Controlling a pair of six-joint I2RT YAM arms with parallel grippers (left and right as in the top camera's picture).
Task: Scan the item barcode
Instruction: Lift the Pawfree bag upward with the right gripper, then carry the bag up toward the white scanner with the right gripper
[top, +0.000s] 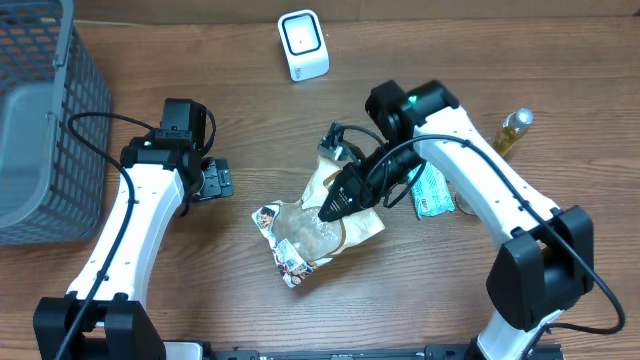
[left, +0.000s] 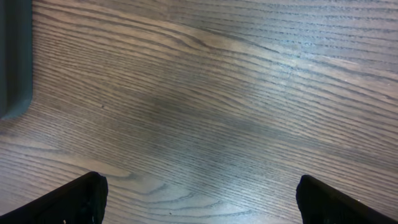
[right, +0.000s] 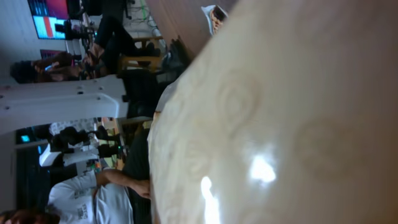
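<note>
Overhead, the right claw (top: 329, 209) pinches the snack bag (top: 300, 236), which should be lifted barcode-out toward the far white scanner (top: 302, 45), while the left claw (top: 217, 181) hangs spread.

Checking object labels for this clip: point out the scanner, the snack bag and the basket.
scanner (top: 302, 44), overhead, white front face.
snack bag (top: 300, 232), overhead, clear lower panel.
basket (top: 85, 80), overhead, grey mesh side wall.

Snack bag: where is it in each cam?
Overhead: snack bag at table centre, pinched by the right tool.
Left wrist: not in view, bare wood only.
Right wrist: its cream surface fills most of the frame.
Shared landmark: wooden table, also in left wrist.
</note>
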